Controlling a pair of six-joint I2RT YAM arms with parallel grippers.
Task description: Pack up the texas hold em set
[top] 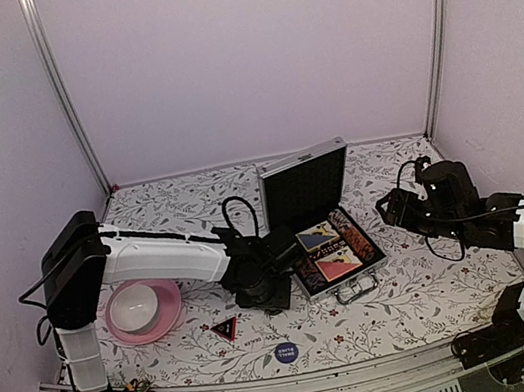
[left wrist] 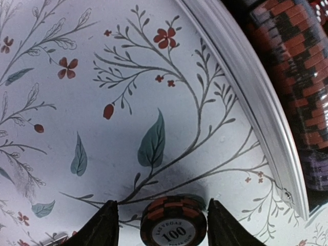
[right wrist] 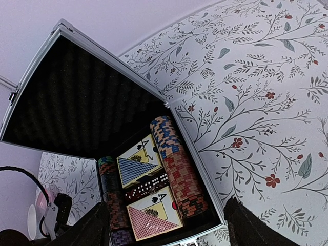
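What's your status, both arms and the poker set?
Left gripper open, straddling a 100 chip on the table beside the case. Right gripper open, empty, facing it. Decks and chip rows packed; triangle and blue disc outside. Nothing blocking.

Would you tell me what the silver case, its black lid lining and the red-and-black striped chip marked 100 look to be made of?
Silver case: likely aluminium, with a pale, ridged metallic rim and a rivet. Black lid lining: probably foam, matt, with a dimpled egg-crate texture. Red-and-black striped chip: seemingly moulded plastic or composite, with a glossy printed centre label.
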